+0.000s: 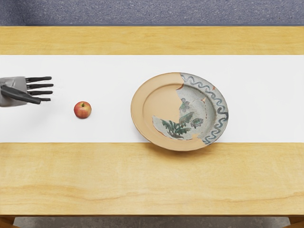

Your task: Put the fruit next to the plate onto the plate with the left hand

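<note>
Your left hand [26,90] reaches in at the surface's [152,175] left edge, fingers [40,86] stretched flat toward the right, holding nothing. The apple [82,109] lies near it on the white runner [95,71], well apart from the plate [179,111] at center.

Wooden bench [152,175] fills my view, pale grain running 9 to 3 o'clock. White runner [266,95] lies flat across its middle, edge to edge, 9 to 3. Grey speckled floor [152,12] shows past far edge at 12 o'clock, thin sliver at 6.
</note>
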Tool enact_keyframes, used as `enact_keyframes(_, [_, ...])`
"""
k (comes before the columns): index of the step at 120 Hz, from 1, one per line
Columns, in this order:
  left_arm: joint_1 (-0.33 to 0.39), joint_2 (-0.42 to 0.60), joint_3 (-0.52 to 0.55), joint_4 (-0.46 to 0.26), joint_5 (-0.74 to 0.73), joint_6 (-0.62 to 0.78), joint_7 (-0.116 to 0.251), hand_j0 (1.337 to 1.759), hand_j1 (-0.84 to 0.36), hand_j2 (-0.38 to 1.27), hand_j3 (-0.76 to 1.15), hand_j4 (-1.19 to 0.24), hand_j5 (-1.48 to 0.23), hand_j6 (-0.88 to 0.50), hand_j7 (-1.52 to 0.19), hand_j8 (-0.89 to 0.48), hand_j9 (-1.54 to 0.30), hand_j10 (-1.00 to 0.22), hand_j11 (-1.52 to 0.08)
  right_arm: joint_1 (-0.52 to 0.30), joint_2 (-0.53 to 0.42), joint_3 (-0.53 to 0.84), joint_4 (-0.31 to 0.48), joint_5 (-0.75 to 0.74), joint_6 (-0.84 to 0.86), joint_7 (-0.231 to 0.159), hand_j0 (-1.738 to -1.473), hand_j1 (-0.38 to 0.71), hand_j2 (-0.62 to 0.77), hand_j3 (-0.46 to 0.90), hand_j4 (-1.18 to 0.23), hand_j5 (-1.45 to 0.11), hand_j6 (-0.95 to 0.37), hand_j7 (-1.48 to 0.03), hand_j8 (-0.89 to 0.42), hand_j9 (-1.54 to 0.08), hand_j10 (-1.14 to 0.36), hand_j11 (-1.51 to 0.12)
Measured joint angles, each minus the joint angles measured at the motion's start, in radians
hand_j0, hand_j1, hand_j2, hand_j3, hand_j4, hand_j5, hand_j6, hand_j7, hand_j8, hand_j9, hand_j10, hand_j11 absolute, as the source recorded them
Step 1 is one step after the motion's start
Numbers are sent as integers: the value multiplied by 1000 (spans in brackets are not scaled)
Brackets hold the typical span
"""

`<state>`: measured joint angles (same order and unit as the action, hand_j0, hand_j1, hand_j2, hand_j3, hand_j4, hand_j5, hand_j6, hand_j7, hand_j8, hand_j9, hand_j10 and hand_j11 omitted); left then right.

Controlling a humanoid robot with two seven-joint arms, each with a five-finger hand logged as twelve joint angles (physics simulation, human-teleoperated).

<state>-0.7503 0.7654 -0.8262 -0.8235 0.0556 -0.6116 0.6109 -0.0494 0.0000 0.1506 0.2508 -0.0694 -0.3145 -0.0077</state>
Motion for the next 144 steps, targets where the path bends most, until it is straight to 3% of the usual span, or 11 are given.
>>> enact_keyframes(22, [-1,0,-24,19,-3,0,0,1658,330,3,0,-14,-20,-13,-20,-13,-20,-14,-20,-3,0,0,-3,0,0,0,-1658,-349,0,0,0,0,0,0,0,0,0,0])
enact_keyframes(34, [-34,2,-24,-21,15,0,0,1658,329,3,0,-15,-22,-15,-22,-15,-22,-15,-22,-3,0,0,-3,0,0,0,-1658,-349,0,0,0,0,0,0,0,0,0,0])
enact_keyframes(40, [-43,38,-25,-89,72,0,0,1658,327,3,0,-17,-24,-17,-24,-17,-24,-17,-24,-3,0,0,-4,0,0,0,-1658,-349,0,0,0,0,0,0,0,0,0,0])
enact_keyframes(47, [-36,107,-25,-233,171,0,0,1658,326,4,0,-18,-25,-17,-25,-17,-25,-18,-25,-3,0,0,-4,0,0,0,-1658,-349,0,0,0,0,0,0,0,0,0,0])
enact_keyframes(62, [-70,86,-13,-460,305,0,0,1658,325,4,0,-20,-26,-19,-26,-19,-26,-19,-26,-3,0,0,-4,0,0,0,-1658,-349,0,0,0,0,0,0,0,0,0,0])
enact_keyframes(80, [-170,-48,29,-569,610,59,0,1658,321,5,0,-25,-32,-26,-32,-25,-32,-25,-31,-3,0,0,-4,0,0,0,-1658,-349,0,0,0,0,0,0,0,0,0,0])
enact_keyframes(91, [-291,-82,165,-582,828,144,0,1658,318,6,0,-27,-35,-28,-35,-27,-35,-27,-35,-3,0,0,-4,0,0,0,-1658,-349,0,0,0,0,0,0,0,0,0,0])
enact_keyframes(108, [-319,-160,352,-559,1069,221,0,1658,305,8,0,-40,-49,-41,-49,-40,-49,-39,-49,-3,0,0,-4,0,0,0,-1658,-349,0,0,0,0,0,0,0,0,0,0])
enact_keyframes(121, [-409,-212,477,-493,1145,248,0,1658,295,10,0,-48,-60,-49,-60,-49,-60,-48,-59,-3,0,0,-4,0,0,0,-1658,-349,0,0,0,0,0,0,0,0,0,0])
enact_keyframes(131, [-415,-286,571,-427,1168,268,0,1658,287,12,0,-55,-69,-56,-68,-56,-68,-55,-68,-3,0,0,-4,0,0,0,-1658,-349,0,0,0,0,0,0,0,0,0,0])
enact_keyframes(144, [-416,-291,632,-377,1193,317,0,1658,266,15,0,-73,-92,-74,-92,-74,-91,-73,-91,-3,0,0,-4,0,0,0,-1658,-349,0,0,0,0,0,0,0,0,0,0])
